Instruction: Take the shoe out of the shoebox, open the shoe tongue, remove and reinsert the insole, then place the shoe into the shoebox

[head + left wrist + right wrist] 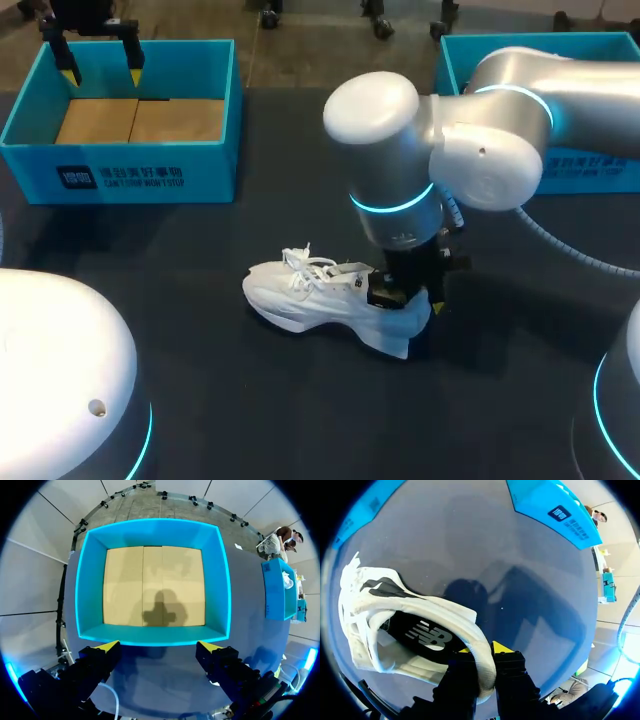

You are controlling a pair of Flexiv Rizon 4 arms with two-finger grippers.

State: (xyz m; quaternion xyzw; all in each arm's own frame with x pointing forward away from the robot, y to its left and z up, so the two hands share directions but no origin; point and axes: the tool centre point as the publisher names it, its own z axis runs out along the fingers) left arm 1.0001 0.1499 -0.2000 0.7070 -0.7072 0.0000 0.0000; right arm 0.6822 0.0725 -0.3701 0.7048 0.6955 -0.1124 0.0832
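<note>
One white shoe [320, 295] lies on the worktop [190, 250], its heel rim pinched in the right claw [485, 652]. Beyond the shoe stand two blue shoeboxes [455, 62]; the left claw [159, 645] gapes wide above the left shoebox [225, 110].

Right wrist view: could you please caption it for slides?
Right gripper shut on white shoe at heel collar, black insole showing.

The jaws are pinched on the heel rim [481, 656] of the white shoe [365, 625], one inside, one outside. Its black insole [415, 636] lies within. The shoe rests on the dark tabletop [485, 545], a blue box [550, 510] well beyond it.
</note>
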